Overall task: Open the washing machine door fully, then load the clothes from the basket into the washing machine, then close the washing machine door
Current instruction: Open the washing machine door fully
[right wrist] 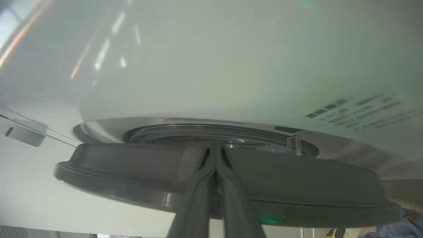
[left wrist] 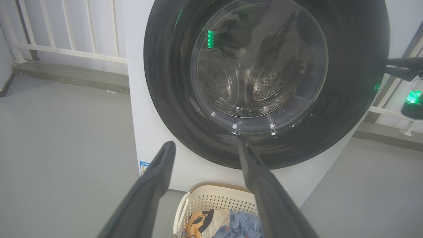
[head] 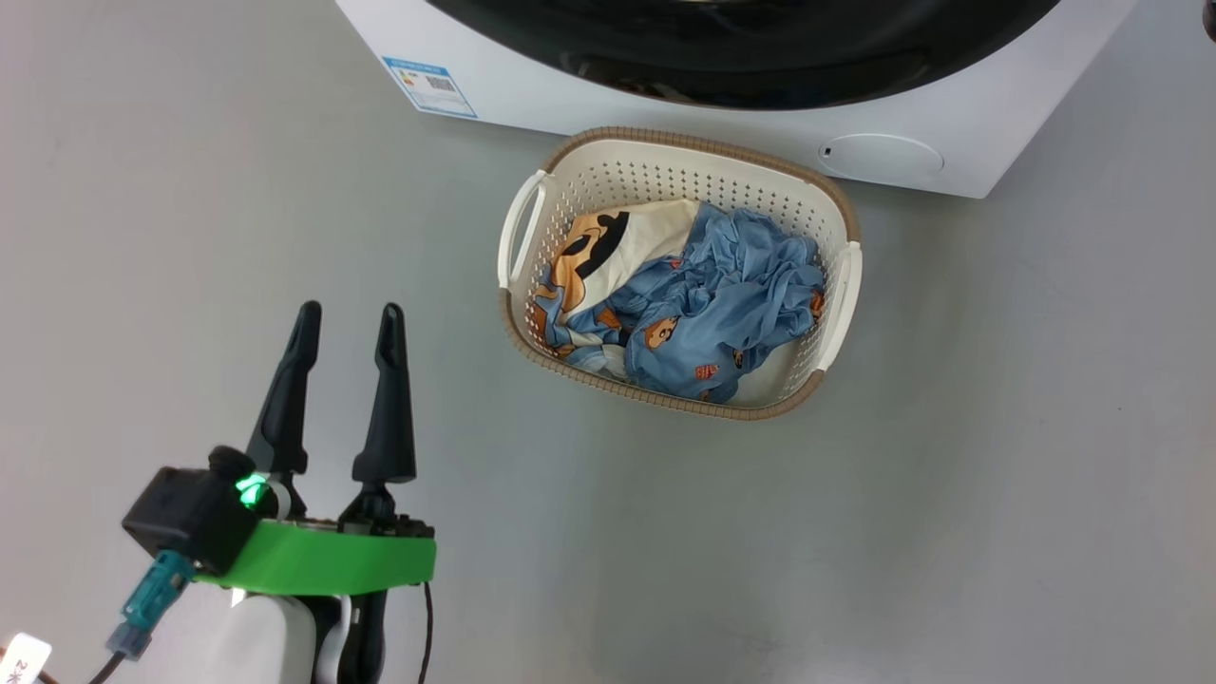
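The clothes [head: 708, 304] lie in the basket [head: 698, 143]; it sits just before the washing machine [head: 608, 100].

I see the washing machine door [left wrist: 264, 76] with a glossy black rim and clear glass. Behind the glass is the perforated steel drum [left wrist: 264, 91]. At twelve o'clock from the basket [head: 608, 176], the washing machine [head: 532, 90] is smooth white. The basket is perforated plastic, the clothes [head: 731, 294] soft creased cloth, the floor [head: 997, 494] matt grey.

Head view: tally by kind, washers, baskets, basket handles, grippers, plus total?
washing machine: 1
basket: 1
basket handles: 2
left gripper: 1
Total: 5
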Controlling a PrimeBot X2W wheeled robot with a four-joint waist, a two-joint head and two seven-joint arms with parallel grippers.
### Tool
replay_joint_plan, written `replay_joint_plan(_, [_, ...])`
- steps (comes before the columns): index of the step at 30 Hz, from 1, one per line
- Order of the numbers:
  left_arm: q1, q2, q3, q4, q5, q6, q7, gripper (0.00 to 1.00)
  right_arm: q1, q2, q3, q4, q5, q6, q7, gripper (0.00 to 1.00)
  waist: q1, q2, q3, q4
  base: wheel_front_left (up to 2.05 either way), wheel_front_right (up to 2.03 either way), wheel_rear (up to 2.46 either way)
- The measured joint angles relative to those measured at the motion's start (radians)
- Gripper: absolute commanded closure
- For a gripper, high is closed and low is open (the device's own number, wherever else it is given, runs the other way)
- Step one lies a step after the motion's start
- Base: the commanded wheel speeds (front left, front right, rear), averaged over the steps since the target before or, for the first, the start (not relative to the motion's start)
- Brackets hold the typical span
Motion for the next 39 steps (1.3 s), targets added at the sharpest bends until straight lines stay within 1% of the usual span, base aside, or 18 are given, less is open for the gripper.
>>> replay_joint_plan(6, [0.000,0.000,-0.001,0.001,-0.002,0.000,0.000,0.00,0.013,0.005,0.006,-0.004,-0.006,0.000,-0.002,1.00,0.0000,0.0000,-0.004,0.002,0.00,0.00,0.00])
replay_joint_plan(13, [0.001,0.000,0.000,0.005,-0.003,0.000,0.000,0.00,0.066,0.030,0.021,-0.020,-0.006,0.000,0.022,1.00,0.0001,0.0000,-0.024,0.004,0.00,0.00,0.00])
replay_joint_plan(19, [0.008,0.000,0.006,0.012,0.002,0.000,0.000,0.00,0.168,0.060,0.039,-0.070,-0.006,0.000,0.051,1.00,0.0000,0.0000,-0.060,0.003,0.00,0.00,0.00])
replay_joint_plan(25, [0.045,0.000,0.025,0.020,0.013,0.000,0.000,0.00,0.275,0.078,0.045,-0.136,-0.001,0.000,0.079,1.00,0.0000,0.0000,-0.109,-0.003,0.00,0.00,0.00])
replay_joint_plan(34, [0.086,0.000,0.027,0.036,0.036,0.000,0.000,0.00,0.423,0.107,0.063,-0.218,0.015,0.000,0.117,1.00,-0.0001,0.0000,-0.188,-0.009,0.00,0.00,0.00])
replay_joint_plan(39, [0.108,0.001,0.030,0.045,0.047,0.000,0.000,0.00,0.503,0.123,0.061,-0.251,0.052,0.000,0.132,1.00,-0.0001,0.0000,-0.232,0.000,0.00,0.00,0.00])
